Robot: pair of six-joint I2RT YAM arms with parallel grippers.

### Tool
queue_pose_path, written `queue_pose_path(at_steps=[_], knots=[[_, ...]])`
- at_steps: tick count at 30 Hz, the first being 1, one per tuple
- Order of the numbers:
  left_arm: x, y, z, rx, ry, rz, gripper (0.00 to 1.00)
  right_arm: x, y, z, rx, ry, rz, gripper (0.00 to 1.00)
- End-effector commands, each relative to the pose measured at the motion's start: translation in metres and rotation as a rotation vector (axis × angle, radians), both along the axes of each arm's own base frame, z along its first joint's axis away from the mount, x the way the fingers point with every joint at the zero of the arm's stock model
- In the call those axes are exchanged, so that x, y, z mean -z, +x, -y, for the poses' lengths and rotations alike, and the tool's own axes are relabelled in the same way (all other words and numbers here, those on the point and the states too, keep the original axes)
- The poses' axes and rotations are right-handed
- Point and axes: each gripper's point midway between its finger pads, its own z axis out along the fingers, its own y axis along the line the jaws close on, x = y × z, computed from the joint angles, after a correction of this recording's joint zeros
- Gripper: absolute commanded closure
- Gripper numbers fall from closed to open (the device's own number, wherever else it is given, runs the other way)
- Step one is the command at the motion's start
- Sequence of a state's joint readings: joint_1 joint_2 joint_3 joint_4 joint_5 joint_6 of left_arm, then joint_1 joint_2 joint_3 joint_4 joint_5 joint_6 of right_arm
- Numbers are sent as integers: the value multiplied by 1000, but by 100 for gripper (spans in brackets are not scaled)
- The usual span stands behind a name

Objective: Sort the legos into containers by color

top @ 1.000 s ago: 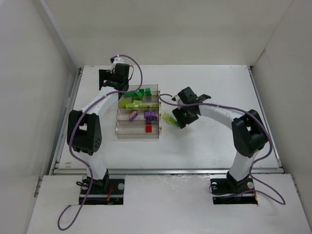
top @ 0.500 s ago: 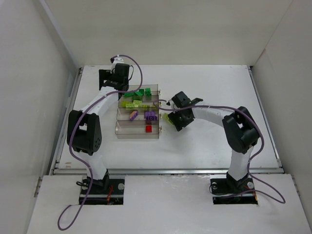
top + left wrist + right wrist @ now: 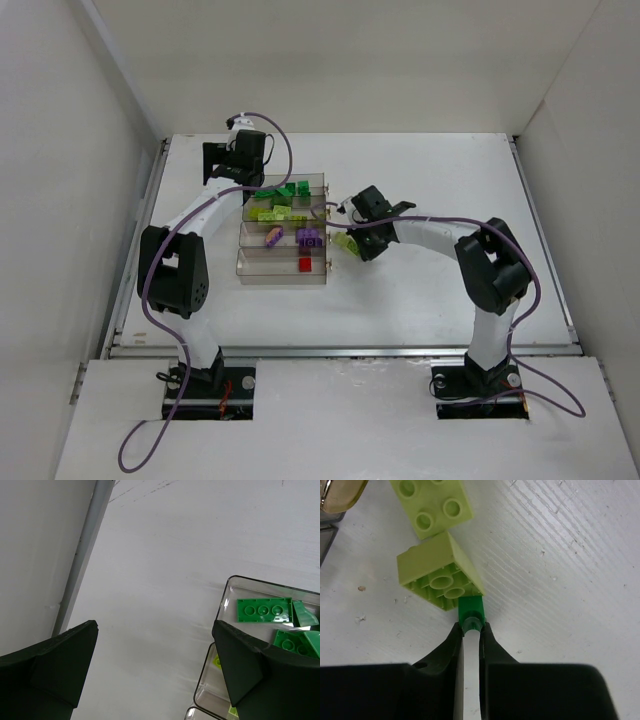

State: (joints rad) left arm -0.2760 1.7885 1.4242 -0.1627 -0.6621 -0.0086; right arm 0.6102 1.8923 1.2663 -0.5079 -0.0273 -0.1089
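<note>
- Fingers of our right gripper (image 3: 470, 629) pinch a green brick (image 3: 471, 609) touching a yellow-green brick (image 3: 437, 572);
- our left gripper (image 3: 155, 655) gapes wide by the tray (image 3: 223, 600)

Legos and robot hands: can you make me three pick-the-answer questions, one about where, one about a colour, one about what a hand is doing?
1. Where in the tray is the red lego? A bin nearest the arm bases. B farthest bin. C a middle bin.
2. What colour is the tiny piece pinched by the right gripper? A purple. B dark green. C red.
3. How is the left gripper? A shut on a brick. B shut, empty. C open, empty.
Answers: A, red sits in the nearest bin; B, right wrist view shows green at the tips; C, its fingers stand wide apart, nothing between.
</note>
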Motion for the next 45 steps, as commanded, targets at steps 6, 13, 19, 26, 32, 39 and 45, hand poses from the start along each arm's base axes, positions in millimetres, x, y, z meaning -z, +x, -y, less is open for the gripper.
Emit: queue_pose_path(at_steps=[6, 13, 19, 26, 32, 39, 45], knots=[[-13, -2, -2, -17, 6, 37, 0, -33, 10, 2, 27, 65, 91, 100], [-13, 0, 0, -10, -2, 44, 0, -129, 56, -11, 118, 364, 289, 100], [-9, -1, 1, -5, -13, 38, 0, -173, 117, -71, 101, 567, 323, 100], [-8, -3, 0, 8, 7, 33, 0, -167, 175, -147, 95, 632, 285, 100], [-3, -4, 3, 25, -3, 21, 0, -164, 183, -175, 100, 671, 299, 84], [-3, -4, 3, 25, -3, 21, 0, -168, 182, -176, 91, 682, 302, 3], [-3, -4, 3, 25, -3, 21, 0, -202, 166, -155, 116, 665, 351, 0]])
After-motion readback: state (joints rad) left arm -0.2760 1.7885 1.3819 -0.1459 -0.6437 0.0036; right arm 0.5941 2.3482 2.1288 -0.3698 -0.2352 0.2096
